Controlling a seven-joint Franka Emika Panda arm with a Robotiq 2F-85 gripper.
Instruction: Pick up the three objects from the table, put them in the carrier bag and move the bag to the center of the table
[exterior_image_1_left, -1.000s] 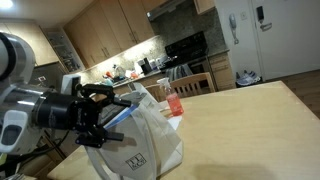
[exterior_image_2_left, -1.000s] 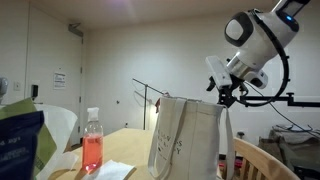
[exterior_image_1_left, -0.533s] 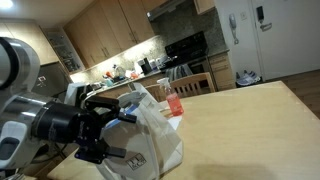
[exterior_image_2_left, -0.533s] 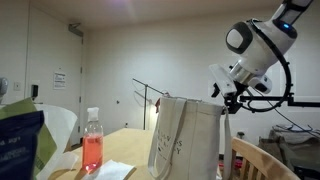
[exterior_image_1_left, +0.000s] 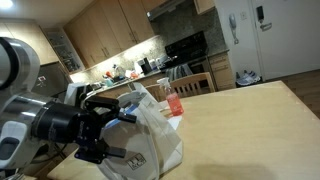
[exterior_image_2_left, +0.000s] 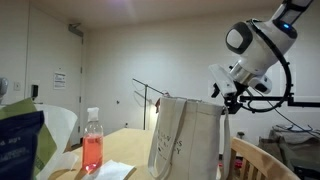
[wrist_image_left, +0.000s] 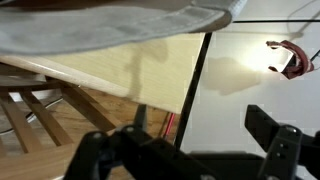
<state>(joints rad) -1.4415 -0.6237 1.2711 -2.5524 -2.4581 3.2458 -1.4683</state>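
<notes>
The whitish crinkly carrier bag (exterior_image_1_left: 152, 132) stands upright on the light-wood table (exterior_image_1_left: 250, 120), and it also shows in the other exterior view (exterior_image_2_left: 185, 140). My gripper (exterior_image_1_left: 120, 135) is open and empty beside the bag, off the table's edge. In the wrist view its fingers (wrist_image_left: 185, 138) are spread with mostly pale wall between them, and the bag's rim (wrist_image_left: 100, 20) is above. A light-blue strip (exterior_image_1_left: 120, 114) shows at the bag's mouth; I cannot tell what it is. The red-and-white packet and the pale boxy item are not visible.
A pink-red bottle (exterior_image_1_left: 175, 101) stands behind the bag and shows in both exterior views (exterior_image_2_left: 92, 150). A dark blue-green pack (exterior_image_2_left: 20, 140) and white paper (exterior_image_2_left: 110, 170) lie close to the camera. Wooden chairs (wrist_image_left: 40, 120) stand under the table edge. Kitchen counters are behind.
Since a second ago my gripper has dropped lower beside the bag and away from its top. Nothing has moved in the last half second.
</notes>
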